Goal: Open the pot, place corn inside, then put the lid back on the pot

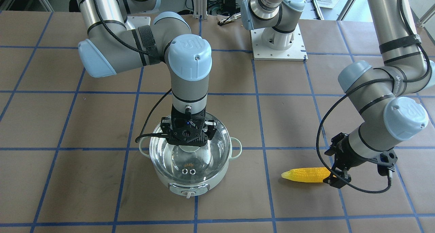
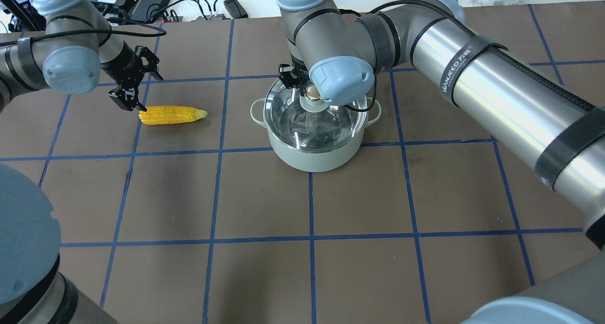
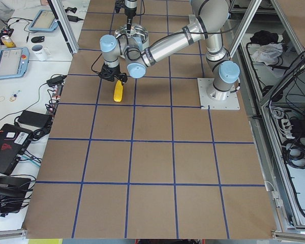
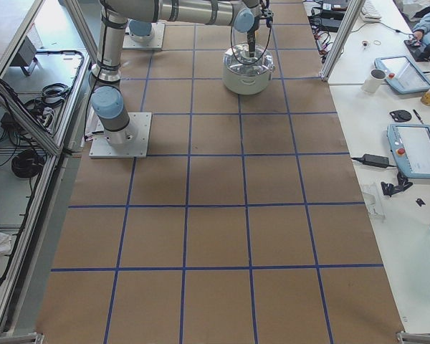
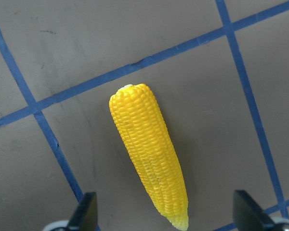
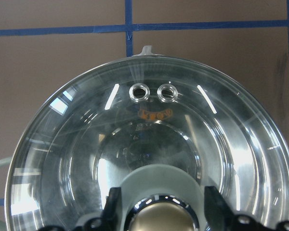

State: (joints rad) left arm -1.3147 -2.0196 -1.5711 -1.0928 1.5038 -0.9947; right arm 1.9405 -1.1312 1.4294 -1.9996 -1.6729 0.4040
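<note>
right wrist-mounted view has the right gripper (image 6: 161, 211) spread either side of the knob (image 2: 312, 93) on the lid (image 6: 77, 144), apparently ready to lift it off the pot (image 2: 312, 158). the left gripper (image 5: 166, 216), wide and empty, hovers over the corn (image 5: 147, 154) lying on the surface (image 2: 331, 267), likely staged for pickup.

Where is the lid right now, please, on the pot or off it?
On. The lid sits level on the pot, covering its rim; the right gripper straddles its knob.
</note>
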